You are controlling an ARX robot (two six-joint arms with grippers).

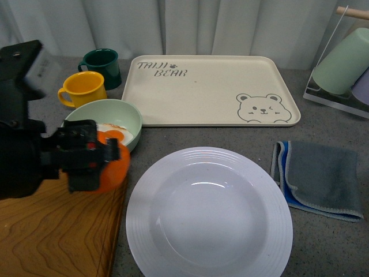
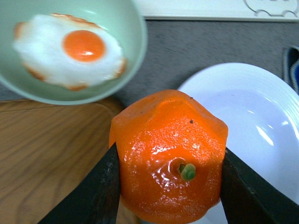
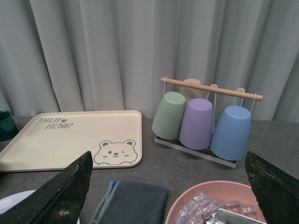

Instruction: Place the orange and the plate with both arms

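My left gripper (image 1: 95, 158) is shut on the bright orange (image 1: 117, 167), holding it above the edge of the wooden board, just left of the plate. In the left wrist view the orange (image 2: 170, 156) fills the space between both black fingers (image 2: 96, 196), its green stem dot facing the camera. The large white plate (image 1: 209, 214) with a ridged rim lies on the grey table in front of the bear tray; its rim (image 2: 261, 116) shows beside the orange. My right gripper (image 3: 168, 196) is open, high above the table's right side, with nothing between its fingers.
A pale green bowl (image 1: 115, 115) with a fried egg sits behind the orange. A yellow mug (image 1: 83, 88) and a dark green mug (image 1: 102, 64) stand behind it. The cream bear tray (image 1: 210, 89), grey cloth (image 1: 320, 176), cup rack (image 3: 205, 121), pink ice bowl (image 3: 215, 205) and wooden board (image 1: 57, 231) surround the plate.
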